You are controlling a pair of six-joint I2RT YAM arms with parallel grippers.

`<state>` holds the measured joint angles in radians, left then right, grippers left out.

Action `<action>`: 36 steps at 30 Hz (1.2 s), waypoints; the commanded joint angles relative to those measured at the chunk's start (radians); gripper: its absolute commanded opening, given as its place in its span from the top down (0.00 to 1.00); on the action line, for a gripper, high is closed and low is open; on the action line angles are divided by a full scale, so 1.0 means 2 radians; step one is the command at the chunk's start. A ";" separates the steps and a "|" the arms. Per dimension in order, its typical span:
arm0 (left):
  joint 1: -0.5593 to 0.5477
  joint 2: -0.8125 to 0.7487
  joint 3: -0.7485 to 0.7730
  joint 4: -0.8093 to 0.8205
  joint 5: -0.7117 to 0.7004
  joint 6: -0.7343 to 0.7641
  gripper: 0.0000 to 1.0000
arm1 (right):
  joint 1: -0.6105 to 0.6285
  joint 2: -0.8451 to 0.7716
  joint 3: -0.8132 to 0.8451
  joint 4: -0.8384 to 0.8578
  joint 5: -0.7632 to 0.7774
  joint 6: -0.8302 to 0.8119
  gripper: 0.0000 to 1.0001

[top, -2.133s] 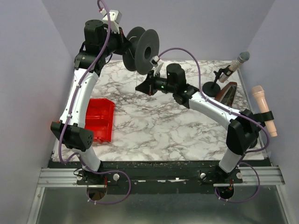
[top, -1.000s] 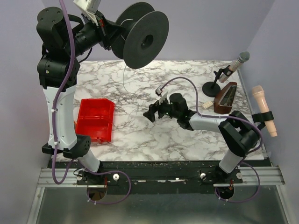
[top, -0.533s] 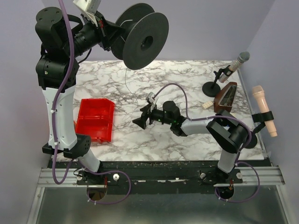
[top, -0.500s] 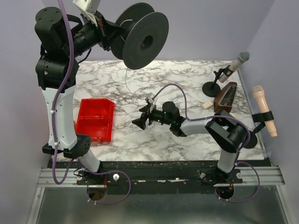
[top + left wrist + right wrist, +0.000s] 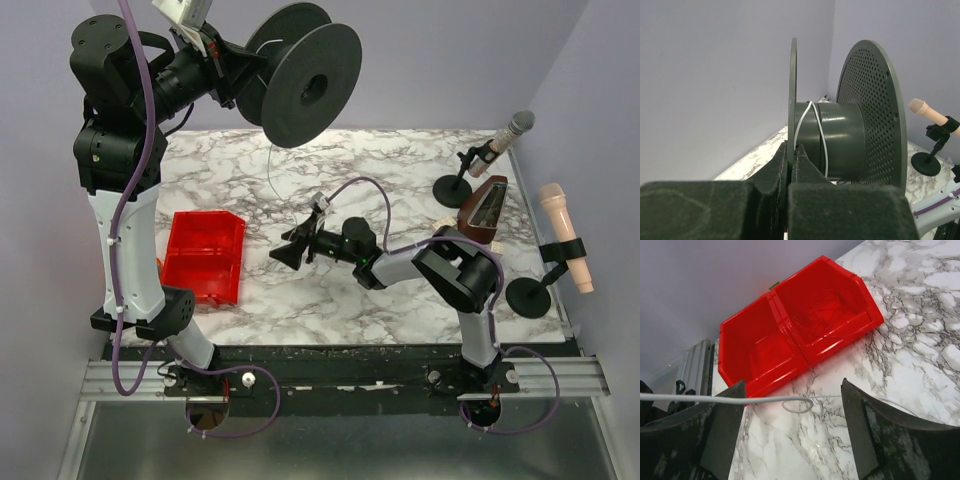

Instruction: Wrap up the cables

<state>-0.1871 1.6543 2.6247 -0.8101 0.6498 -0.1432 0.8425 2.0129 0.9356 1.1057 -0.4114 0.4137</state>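
Observation:
A black spool is held high over the table's back left, and my left gripper is shut on its near flange. In the left wrist view the fingers pinch that thin flange, and a white cable loops over the hub. The cable hangs thinly from the spool toward the table. My right gripper sits low over the table's middle, open. In the right wrist view the cable crosses between its spread fingers with a small loop, ungripped.
A red two-compartment bin lies left of the right gripper, also close ahead in the right wrist view as the bin. At the right stand a grey microphone, a wooden metronome, a pink microphone and a round stand base.
The left arm lifted the spool high, then held still. The right gripper dropped toward the table and slid left to the hanging cable, its jaws opening wide.

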 commanded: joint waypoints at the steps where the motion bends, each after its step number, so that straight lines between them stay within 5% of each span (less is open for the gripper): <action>1: 0.002 0.000 0.021 0.031 0.012 -0.011 1.00 | 0.001 0.020 0.024 0.035 -0.019 0.044 0.28; 5: 0.002 0.000 0.028 0.031 0.015 -0.013 1.00 | -0.009 0.016 0.026 0.014 -0.007 0.062 0.94; 6: 0.004 -0.001 0.028 0.028 0.020 -0.011 1.00 | -0.017 0.010 0.015 0.015 0.003 0.076 0.99; 10: 0.007 -0.016 0.018 -0.011 0.066 0.041 1.00 | -0.107 -0.034 -0.049 0.029 0.025 0.139 0.99; 14: 0.008 -0.041 -0.030 -0.116 0.090 0.188 1.00 | -0.205 -0.129 -0.108 -0.015 0.039 0.128 0.99; 23: -0.021 -0.107 -0.270 -0.247 -0.038 0.463 1.00 | -0.259 -0.292 0.047 -0.378 0.045 -0.043 0.99; 29: -0.045 -0.123 -0.426 -0.167 -0.096 0.441 1.00 | -0.243 -0.267 0.208 -0.543 -0.001 -0.053 0.99; 36: -0.091 -0.102 -0.483 -0.054 -0.181 0.395 1.00 | -0.165 -0.235 0.330 -0.677 0.045 -0.089 0.99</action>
<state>-0.3016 1.4475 1.6852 -1.0939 0.4374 0.6827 0.4503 1.4967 1.4662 -0.0208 -0.3702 0.2943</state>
